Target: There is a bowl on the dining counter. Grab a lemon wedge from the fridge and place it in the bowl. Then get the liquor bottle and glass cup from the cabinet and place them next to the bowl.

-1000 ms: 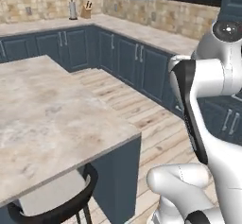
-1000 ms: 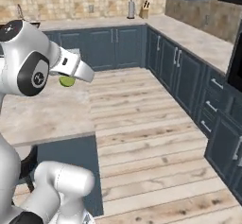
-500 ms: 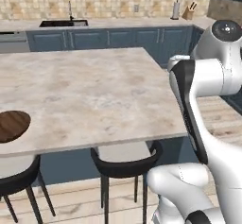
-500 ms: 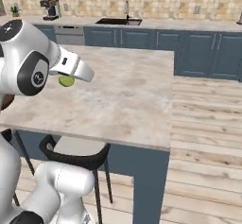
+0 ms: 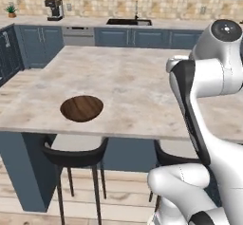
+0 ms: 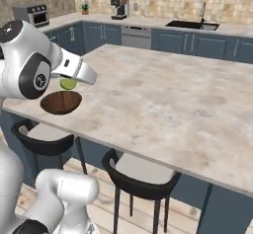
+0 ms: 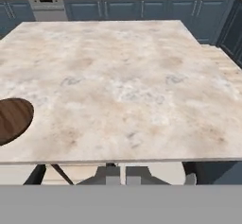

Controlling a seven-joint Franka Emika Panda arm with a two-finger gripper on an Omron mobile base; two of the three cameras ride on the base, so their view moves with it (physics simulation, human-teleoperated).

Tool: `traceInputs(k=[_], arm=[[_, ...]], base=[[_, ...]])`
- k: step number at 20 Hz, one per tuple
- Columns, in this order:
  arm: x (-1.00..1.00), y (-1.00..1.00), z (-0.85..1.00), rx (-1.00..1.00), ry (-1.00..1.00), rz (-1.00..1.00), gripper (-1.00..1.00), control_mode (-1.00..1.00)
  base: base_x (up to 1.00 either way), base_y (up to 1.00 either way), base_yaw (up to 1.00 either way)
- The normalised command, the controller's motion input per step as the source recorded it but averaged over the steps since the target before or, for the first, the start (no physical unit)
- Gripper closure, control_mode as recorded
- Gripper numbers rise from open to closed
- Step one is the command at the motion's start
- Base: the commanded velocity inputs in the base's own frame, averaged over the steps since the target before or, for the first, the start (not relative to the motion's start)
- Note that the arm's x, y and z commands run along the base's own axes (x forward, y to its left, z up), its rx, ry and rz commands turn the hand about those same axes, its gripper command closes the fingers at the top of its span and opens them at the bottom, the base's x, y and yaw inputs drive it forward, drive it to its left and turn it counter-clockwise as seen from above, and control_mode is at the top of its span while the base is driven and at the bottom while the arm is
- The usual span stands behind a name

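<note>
The lemon wedge (image 6: 67,84), small and yellow-green, sits pinched in the claw (image 6: 69,82), whose fingers are pressed together on it beneath the white hand. In the right base view it hangs just above the far rim of the bowl (image 6: 61,102). The bowl (image 5: 81,108) is dark brown wood, wide and shallow, resting near the front edge of the beige marbled surface (image 5: 137,84); the hand view catches it at the left edge (image 7: 12,119). Dark stools (image 5: 73,155) stand under that edge. Behind, a coffee machine (image 5: 56,9) and a sink (image 5: 129,22) line the back counter.
</note>
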Motion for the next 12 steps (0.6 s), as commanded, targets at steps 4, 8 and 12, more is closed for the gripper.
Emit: traceInputs(k=[4,8,12], arm=[[0.0,0.0,0.0,0.0,0.0,0.0,1.0,1.0],[0.0,0.0,0.0,0.0,0.0,0.0,1.0,1.0],[0.0,0.0,0.0,0.0,0.0,0.0,1.0,1.0]], base=[[0.0,1.0,0.15],[0.05,1.0,0.03],[0.28,0.9,-0.01]])
